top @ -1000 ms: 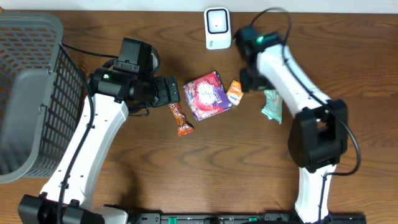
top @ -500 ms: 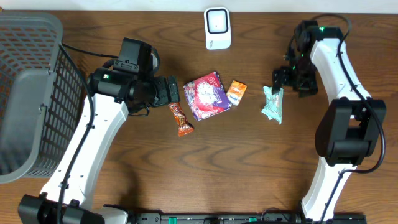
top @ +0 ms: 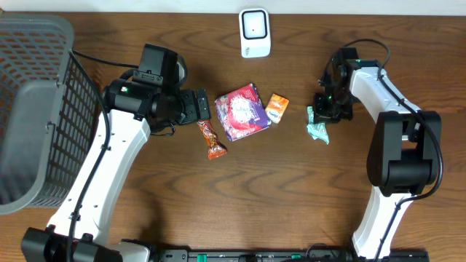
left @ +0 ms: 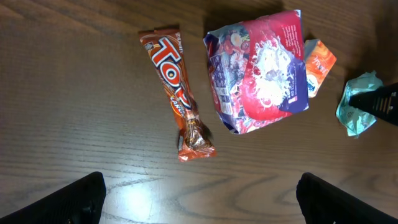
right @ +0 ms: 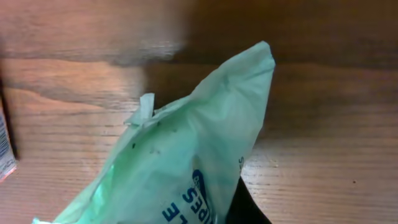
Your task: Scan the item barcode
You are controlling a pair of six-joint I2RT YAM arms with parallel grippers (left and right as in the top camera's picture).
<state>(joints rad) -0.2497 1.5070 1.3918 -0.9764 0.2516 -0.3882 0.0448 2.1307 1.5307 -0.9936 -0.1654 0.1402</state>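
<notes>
Roughly front-to-back lengthwise, green packet (top: 317,132), far end between shut right fingers (left: 380,102).

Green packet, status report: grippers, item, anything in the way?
Right gripper shut on green packet, at its upper end. Left gripper open, holding nothing. Nothing lies between packet and white scanner.

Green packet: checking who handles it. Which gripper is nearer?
Right. The right gripper is shut on the upper end of the green packet; the left gripper hangs open across the table, beyond the purple pouch.
</notes>
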